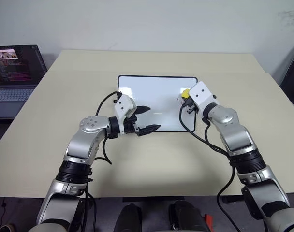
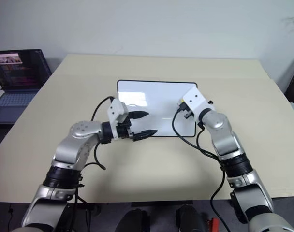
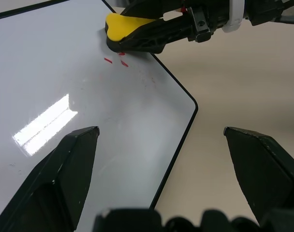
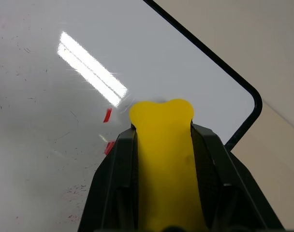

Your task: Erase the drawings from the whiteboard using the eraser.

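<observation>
Right gripper [image 4: 164, 159] has its fingers clamped on the eraser [image 4: 162, 145], tip down on the whiteboard [image 1: 156, 96] near its right edge, far corner side. Left gripper [image 1: 146, 119] fingers spread wide, holding nothing, hovering over the board's near edge, well apart from the eraser.

Drawings [image 4: 107, 115]: just a few short red dashes left, right beside the eraser tip, plus faint pinkish smudge nearby.

How I'd do the wipe: keep the dark pad flat on the surface, sweep sideways across the red dashes w/ steady pressure, short overlapping passes. Board is glossy and loose on the bench [image 1: 65, 96], so it'll prob slide. The left arm could pin the frame if it does (judgement call, not seen). Watch the edge too: eraser is close to the black frame, easy to run off.

View diffs: head cams give arm layout and a laptop [image 1: 14, 72] off on the left, but the red marks are too small to make out there. Right wrist cam shows the dashes and smudge up close; left wrist cam shows the eraser side-on against the board.
</observation>
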